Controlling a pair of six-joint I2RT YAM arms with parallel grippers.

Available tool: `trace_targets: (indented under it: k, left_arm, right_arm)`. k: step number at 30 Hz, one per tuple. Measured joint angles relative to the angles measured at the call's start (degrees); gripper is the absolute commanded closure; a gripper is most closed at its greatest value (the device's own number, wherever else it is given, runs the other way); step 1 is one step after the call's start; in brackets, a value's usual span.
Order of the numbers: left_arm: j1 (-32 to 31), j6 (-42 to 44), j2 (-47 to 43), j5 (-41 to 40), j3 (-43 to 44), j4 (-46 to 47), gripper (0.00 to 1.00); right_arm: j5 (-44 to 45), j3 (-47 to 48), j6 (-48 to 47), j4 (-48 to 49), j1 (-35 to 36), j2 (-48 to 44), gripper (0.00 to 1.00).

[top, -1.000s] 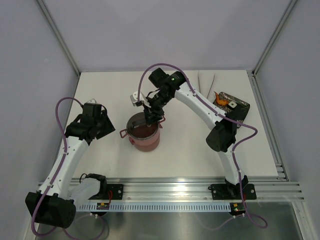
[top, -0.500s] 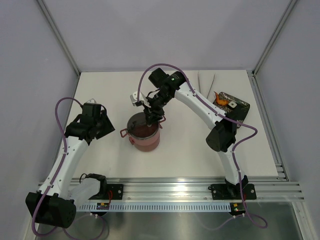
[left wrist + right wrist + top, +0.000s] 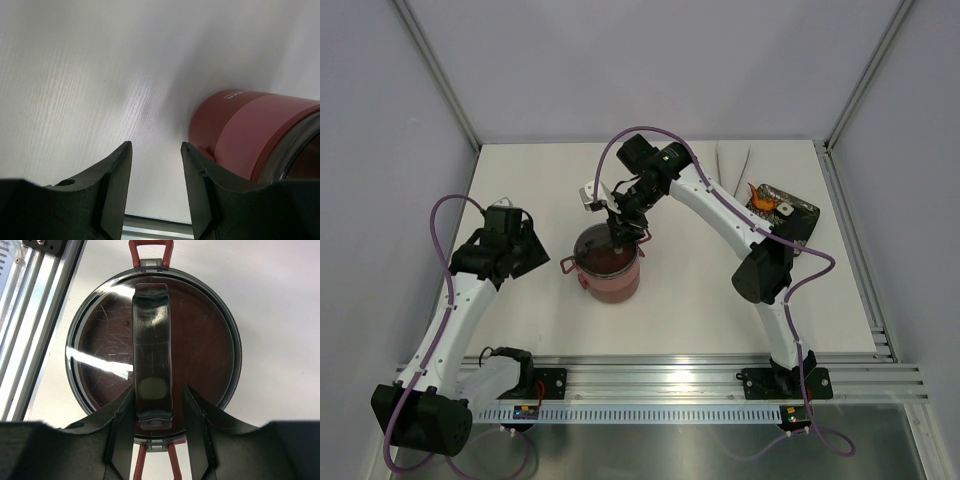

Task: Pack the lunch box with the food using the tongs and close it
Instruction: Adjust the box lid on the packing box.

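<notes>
- The right gripper (image 3: 159, 390) hangs straight above the lunch box (image 3: 612, 280), which stands in the middle of the desk (image 3: 700, 310).
- Its jaws stand narrow on both sides of the handle (image 3: 152, 340) of the grey top lid (image 3: 200, 340). A thin gap shows on one side, so it seems not to clamp.
- The long axis of the handle runs between the jaws, from one red latch (image 3: 151, 247) to the other.
- The left gripper (image 3: 156, 170) is partly open and holds nothing. The box is just to its right, and this arm looks nearer to the latch sticking out left.
</notes>
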Motion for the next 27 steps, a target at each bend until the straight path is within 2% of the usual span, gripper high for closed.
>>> trace_targets:
  k: [4, 18, 27]
  left_arm:
    - [0.00, 0.02, 0.02, 0.00, 0.00, 0.02, 0.52]
    - [0.09, 0.35, 0.22, 0.00, 0.00, 0.04, 0.52]
    - [0.13, 0.37, -0.26, 0.02, 0.00, 0.02, 0.52]
  right_arm:
    - [0.11, 0.00, 0.22, 0.28, 0.00, 0.00, 0.45]
    - [0.02, -0.09, 0.70, 1.14, 0.00, -0.15, 0.43]
    - [-0.76, -1.92, 1.64, 2.08, 0.00, -3.41, 0.40]
